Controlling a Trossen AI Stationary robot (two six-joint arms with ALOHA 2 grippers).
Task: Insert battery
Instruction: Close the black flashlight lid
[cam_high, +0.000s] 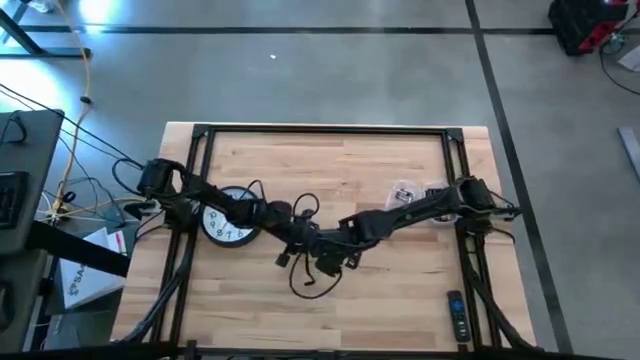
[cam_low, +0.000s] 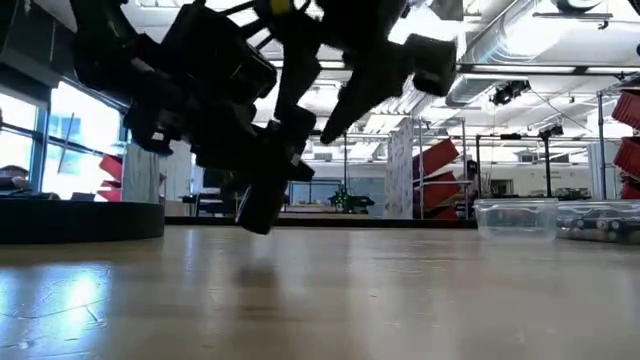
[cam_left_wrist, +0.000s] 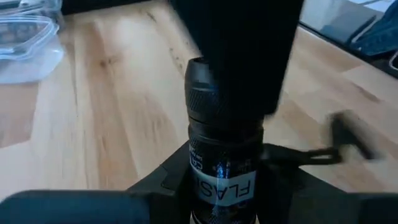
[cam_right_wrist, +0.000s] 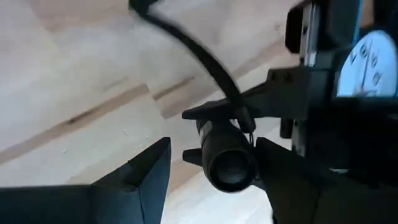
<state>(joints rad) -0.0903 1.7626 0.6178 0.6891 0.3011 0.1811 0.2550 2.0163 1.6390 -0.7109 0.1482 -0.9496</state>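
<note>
Two grippers meet over the middle of the wooden table (cam_high: 400, 270), with a black flashlight between them. The left gripper (cam_left_wrist: 224, 186) is closed tight on the flashlight (cam_left_wrist: 224, 130), holding it around the body where the white label is. The flashlight sticks out past the fingers, off the table. The right gripper (cam_right_wrist: 211, 165) sits just in front of the flashlight's round end, with its fingers spread wide on either side and not touching it. I see no battery in its fingers. The flashlight looks hard, smooth and a bit heavy, so it could slip or turn. The bumpy ring near the head looks like the best place to hold. A clock (cam_high: 228, 222) lies behind the left gripper.
</note>
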